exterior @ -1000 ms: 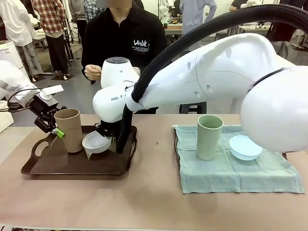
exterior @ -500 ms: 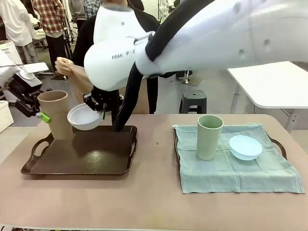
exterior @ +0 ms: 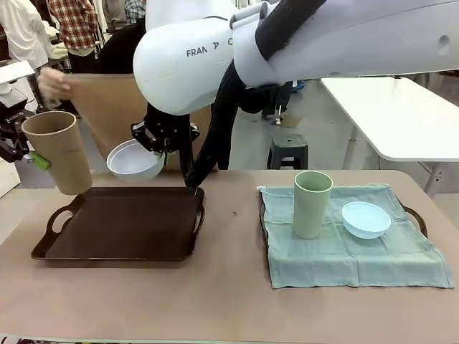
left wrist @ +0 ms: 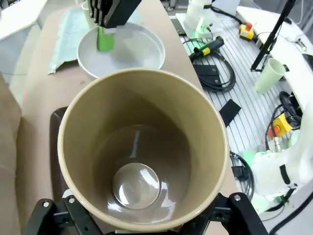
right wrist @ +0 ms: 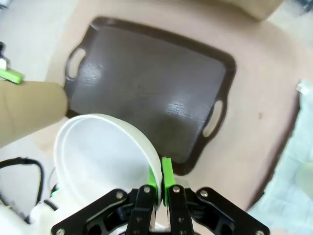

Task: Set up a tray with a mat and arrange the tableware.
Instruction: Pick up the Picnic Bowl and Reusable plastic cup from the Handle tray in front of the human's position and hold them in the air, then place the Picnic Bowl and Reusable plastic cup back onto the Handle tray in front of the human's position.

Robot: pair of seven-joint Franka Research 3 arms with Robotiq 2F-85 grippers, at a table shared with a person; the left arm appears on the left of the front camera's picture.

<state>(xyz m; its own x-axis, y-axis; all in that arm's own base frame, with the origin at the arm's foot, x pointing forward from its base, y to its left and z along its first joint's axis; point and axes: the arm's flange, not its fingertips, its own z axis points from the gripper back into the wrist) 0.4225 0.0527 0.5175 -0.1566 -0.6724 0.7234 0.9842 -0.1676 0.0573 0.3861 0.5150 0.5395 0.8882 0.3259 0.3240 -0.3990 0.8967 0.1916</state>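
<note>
My left gripper (exterior: 34, 159) is shut on the rim of the tan cup (exterior: 59, 161), holding it tilted in the air left of the dark brown tray (exterior: 122, 229). The left wrist view looks straight down into the tan cup (left wrist: 142, 147). My right gripper (exterior: 163, 146) pinches the rim of the white bowl (exterior: 134, 160), lifted above the tray's far edge. In the right wrist view the gripper (right wrist: 159, 180) grips the white bowl (right wrist: 105, 156) over the bare tray (right wrist: 146, 93). The pale green cup (exterior: 312, 204) and light blue bowl (exterior: 366, 219) stand on a green cloth (exterior: 344, 258).
Behind the tray a person's hand (exterior: 54, 82) holds up a tan mat (exterior: 107, 107). The green cloth covers a second tray whose handle (exterior: 416, 215) shows at the right. Bare table lies in front of both trays. My right arm (exterior: 301, 43) spans the upper picture.
Both grippers have lifted the tan cup and the white bowl up off the brown tray, leaving it bare. The person has brought the tan mat in behind it.
</note>
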